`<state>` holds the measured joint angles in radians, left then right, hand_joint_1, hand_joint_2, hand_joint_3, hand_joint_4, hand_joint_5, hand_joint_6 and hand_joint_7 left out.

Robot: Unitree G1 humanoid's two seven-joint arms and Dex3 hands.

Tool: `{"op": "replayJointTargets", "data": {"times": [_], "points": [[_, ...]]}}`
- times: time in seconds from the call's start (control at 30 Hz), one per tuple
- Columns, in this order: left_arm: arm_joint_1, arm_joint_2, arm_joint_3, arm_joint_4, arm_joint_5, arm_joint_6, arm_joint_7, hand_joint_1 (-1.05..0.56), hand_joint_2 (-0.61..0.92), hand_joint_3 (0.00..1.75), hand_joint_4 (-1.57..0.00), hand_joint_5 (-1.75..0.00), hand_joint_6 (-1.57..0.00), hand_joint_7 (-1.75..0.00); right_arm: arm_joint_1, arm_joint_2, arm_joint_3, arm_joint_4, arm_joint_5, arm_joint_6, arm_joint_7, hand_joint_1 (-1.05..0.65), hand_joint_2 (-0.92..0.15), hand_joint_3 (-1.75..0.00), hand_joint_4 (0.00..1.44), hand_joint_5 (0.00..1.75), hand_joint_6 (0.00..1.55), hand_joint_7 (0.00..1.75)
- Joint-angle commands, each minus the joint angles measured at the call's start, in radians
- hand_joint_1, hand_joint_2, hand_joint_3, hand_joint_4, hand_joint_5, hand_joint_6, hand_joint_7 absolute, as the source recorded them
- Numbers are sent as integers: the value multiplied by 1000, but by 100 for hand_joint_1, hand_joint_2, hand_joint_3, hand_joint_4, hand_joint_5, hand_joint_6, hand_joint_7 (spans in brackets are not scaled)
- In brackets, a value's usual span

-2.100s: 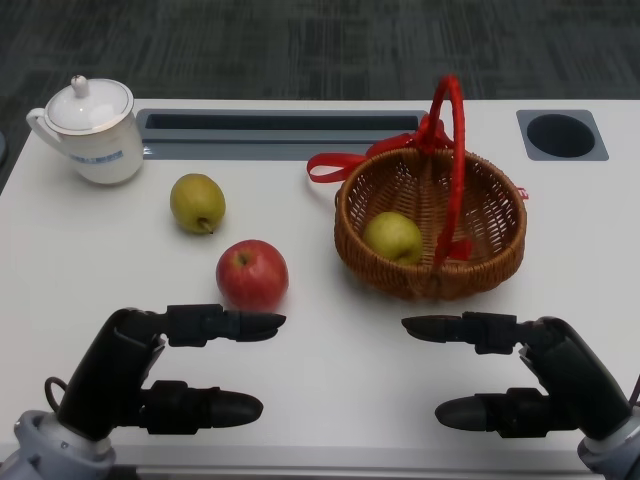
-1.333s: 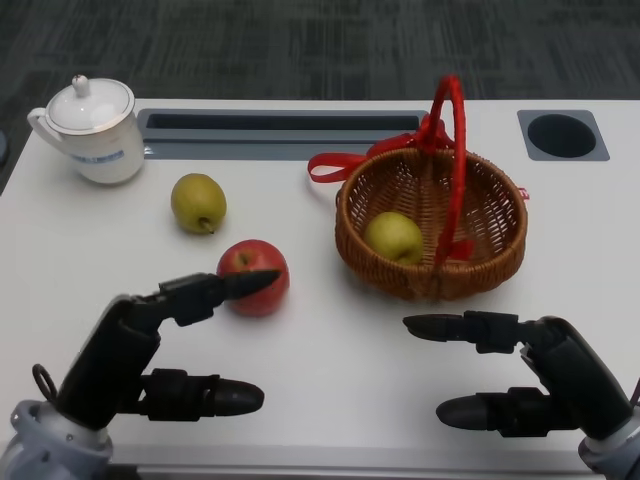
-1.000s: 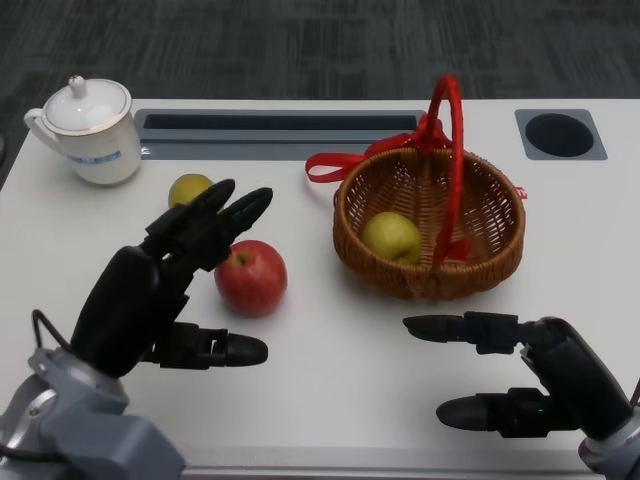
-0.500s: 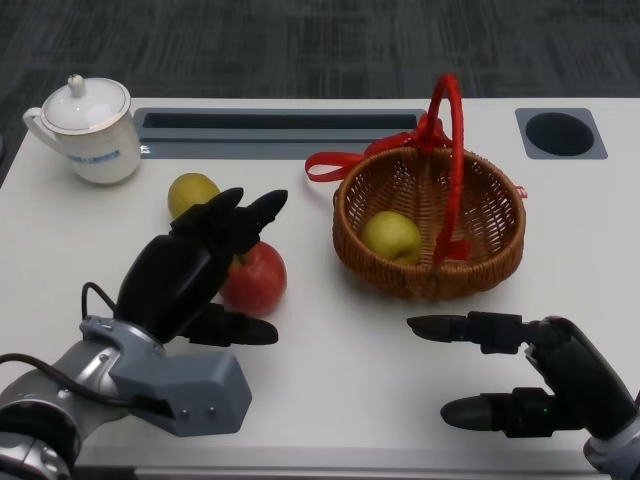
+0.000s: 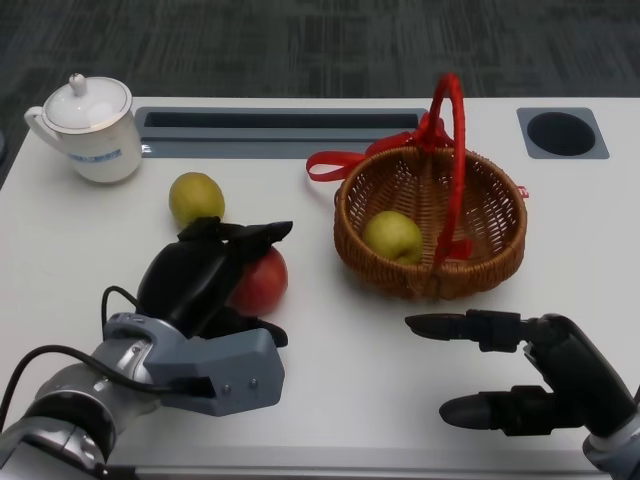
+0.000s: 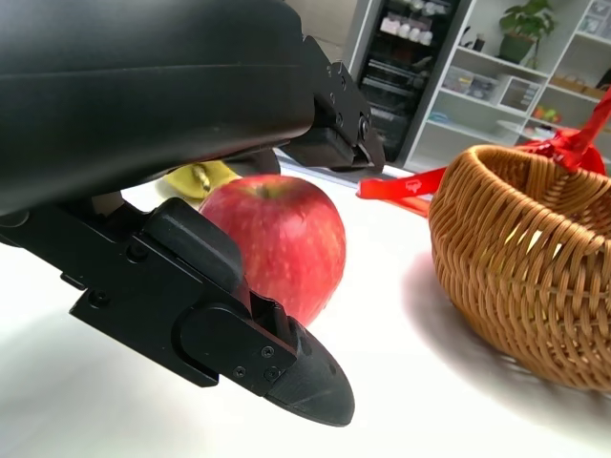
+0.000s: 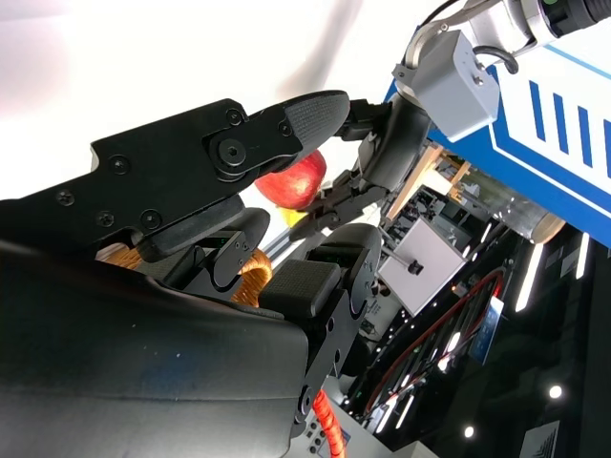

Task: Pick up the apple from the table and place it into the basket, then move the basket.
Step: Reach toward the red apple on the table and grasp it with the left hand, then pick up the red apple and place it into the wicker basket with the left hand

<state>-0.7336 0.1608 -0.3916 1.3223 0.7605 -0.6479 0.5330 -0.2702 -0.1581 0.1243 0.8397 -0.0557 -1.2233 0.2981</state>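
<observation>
Fingers (image 5: 255, 235) of the left hand (image 5: 195, 280) arch over the top of the red apple (image 5: 262, 281), with the thumb lying low on the near side of it; in the left wrist view the apple (image 6: 275, 240) sits between the upper fingers and the thumb (image 6: 258, 358), and whether they already press on its skin cannot be told. The apple rests on the white table (image 5: 330, 380), between the hand and the wicker basket (image 5: 432, 222). That basket stands just to the right of the apple, apart from it, with an upright red handle (image 5: 452, 150) and a red ribbon (image 5: 340, 163) trailing off its rim; inside it lies one green fruit (image 5: 392, 236) against the near left wall. A second green fruit (image 5: 195, 197) lies on the table just behind the left hand. A white lidded teapot (image 5: 88, 128) stands at the far left corner, its contents hidden. The right hand (image 5: 530, 370) hovers at the near right, fingers spread and holding nothing, well apart from the apple.
</observation>
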Motion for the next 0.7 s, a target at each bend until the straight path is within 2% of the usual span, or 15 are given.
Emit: {"op": "replayJointTargets", "data": {"times": [0.03,0.2,0.33,0.47,0.57,0.7], "points": [[-21,3,-11,9,-18,35,3,-71,72,0,-42,-44,-58,-2,11,-12,-8,-15,3,2,-6,-64,-85,0,80,0,70,0],[-15,1,-28,5,-20,49,18,-50,73,1,-72,-17,-72,-2,15,-10,-10,-14,5,-7,-8,-63,-85,0,80,0,69,0],[-10,-1,-44,0,-23,36,54,-39,74,0,-86,-12,-81,-3,18,-11,-13,-15,4,-10,-12,-64,-87,-1,80,0,69,0],[2,0,-53,-6,-28,24,108,-26,81,2,-107,-9,-98,-5,17,-8,-14,-10,-6,-14,-21,-65,-89,-1,81,0,70,0],[12,6,-66,-17,-20,13,166,-24,86,2,-113,-7,-104,-4,18,-9,-14,-8,-7,-17,-25,-65,-90,-1,81,0,70,0],[24,21,-83,-35,-12,-21,250,-22,87,1,-115,-5,-104,-3,20,-10,-13,-14,-10,-12,-30,-65,-91,-1,81,0,70,0]]}}
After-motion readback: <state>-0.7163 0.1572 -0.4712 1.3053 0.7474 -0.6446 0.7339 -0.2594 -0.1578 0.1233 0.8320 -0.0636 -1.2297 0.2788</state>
